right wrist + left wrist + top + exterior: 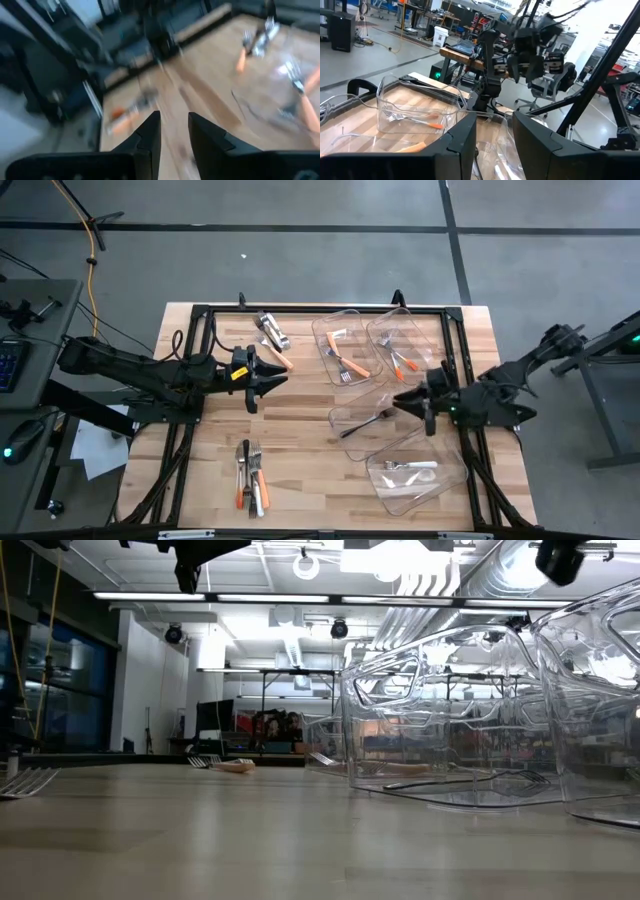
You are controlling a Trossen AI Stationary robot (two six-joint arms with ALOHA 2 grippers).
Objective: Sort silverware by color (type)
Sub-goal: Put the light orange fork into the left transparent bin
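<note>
Both grippers hover over the tabletop (300,430) holding nothing: left gripper (282,372) with fingers (460,145) parted, right gripper (400,402) narrowly parted, near clear bins (345,345)

Left gripper (283,373) reaches in from the left, fingers parted, empty; right gripper (400,402) reaches in opposite, fingers parted, empty.

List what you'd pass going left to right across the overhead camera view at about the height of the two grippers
left gripper, open and empty → clear bin holding one dark fork → right gripper, also open and empty.
</note>
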